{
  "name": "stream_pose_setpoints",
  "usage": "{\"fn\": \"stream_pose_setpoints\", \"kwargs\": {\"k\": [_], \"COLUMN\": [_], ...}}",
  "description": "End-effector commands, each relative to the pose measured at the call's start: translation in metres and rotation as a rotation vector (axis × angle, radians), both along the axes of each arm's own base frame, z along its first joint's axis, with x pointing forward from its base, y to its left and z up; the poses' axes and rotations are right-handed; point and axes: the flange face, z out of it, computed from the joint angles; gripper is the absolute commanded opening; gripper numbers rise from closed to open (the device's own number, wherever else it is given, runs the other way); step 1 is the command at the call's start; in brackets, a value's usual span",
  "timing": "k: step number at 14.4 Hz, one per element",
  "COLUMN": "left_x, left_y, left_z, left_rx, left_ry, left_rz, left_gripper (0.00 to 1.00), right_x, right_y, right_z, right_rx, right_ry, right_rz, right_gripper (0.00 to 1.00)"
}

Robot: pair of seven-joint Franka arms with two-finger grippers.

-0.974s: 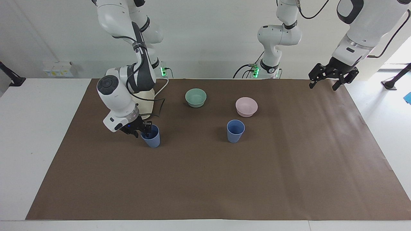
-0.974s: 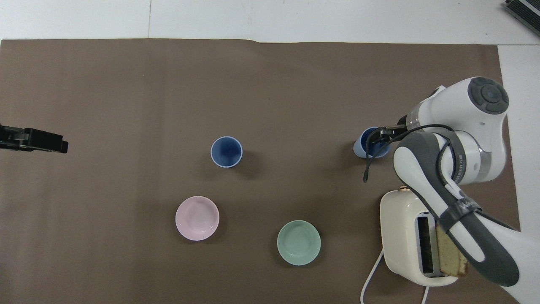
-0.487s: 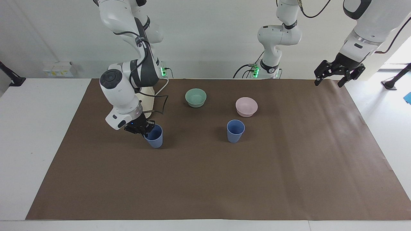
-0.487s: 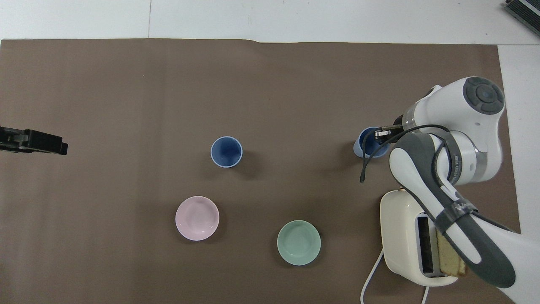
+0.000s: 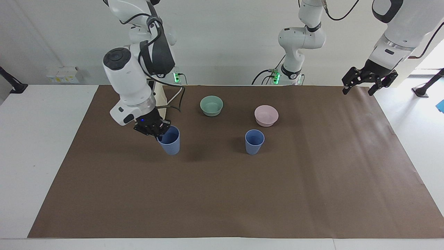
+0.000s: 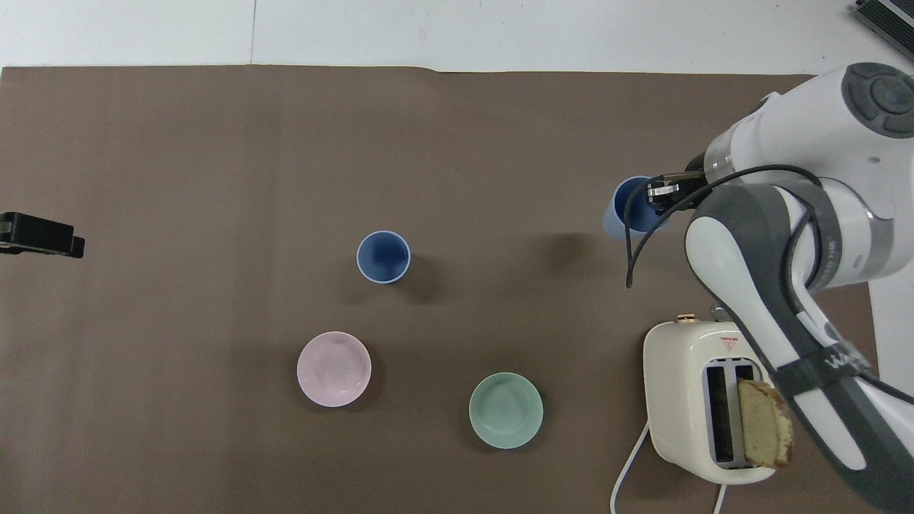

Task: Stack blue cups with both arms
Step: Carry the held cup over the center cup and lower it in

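Observation:
My right gripper [image 5: 156, 130] is shut on the rim of one blue cup [image 5: 170, 141], one finger inside it, and holds it upright a little above the brown mat; its shadow lies under it. In the overhead view the gripper [image 6: 660, 195] and held cup [image 6: 620, 215] show at the right arm's end. The other blue cup [image 5: 254, 141] stands upright and empty mid-mat [image 6: 383, 257], farther from the robots than the pink bowl. My left gripper [image 5: 369, 83] hangs open and empty over the mat's edge at the left arm's end [image 6: 39, 235]; that arm waits.
A mint-green bowl [image 5: 211, 105] [image 6: 505, 410] and a pink bowl [image 5: 266, 115] [image 6: 333, 369] sit nearer to the robots than the cups. A cream toaster [image 6: 682, 400] with a slice of bread [image 6: 767, 428] stands by the right arm's base.
My right gripper has lifted its blue cup off the mat and carried it slightly toward the middle. The left gripper has risen a little and drifted outward.

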Motion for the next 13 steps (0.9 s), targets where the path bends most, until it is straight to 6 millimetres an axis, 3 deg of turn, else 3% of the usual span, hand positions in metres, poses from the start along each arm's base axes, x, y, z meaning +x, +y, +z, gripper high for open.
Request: {"fn": "stream_pose_setpoints", "kwargs": {"k": [1,5,8,11,13], "left_x": [-0.001,-0.002,-0.002,-0.002,-0.002], "left_y": [0.000,0.000,0.000,0.000,0.000], "left_z": [0.004,0.004,0.004,0.004,0.004], "left_rx": [0.012,0.012,0.012,0.012,0.012], "left_ry": [0.014,0.015,0.015,0.015,0.013], "left_rz": [-0.034,-0.054,-0.052,-0.052,-0.051], "left_gripper": [1.00,1.00,1.00,1.00,1.00], "right_x": [0.005,-0.012,-0.024,-0.033,-0.035], "right_y": [0.057,0.140,0.178,0.231,0.254], "right_z": [0.020,0.044,0.058,0.047,0.036], "right_rx": [-0.013,0.029,0.056,0.082,0.095], "right_ry": [-0.004,-0.033,-0.058,-0.047,-0.045], "right_rz": [-0.025,-0.041,-0.006,-0.032,-0.033], "right_gripper": [0.00,0.00,0.00,0.00,0.00]}}
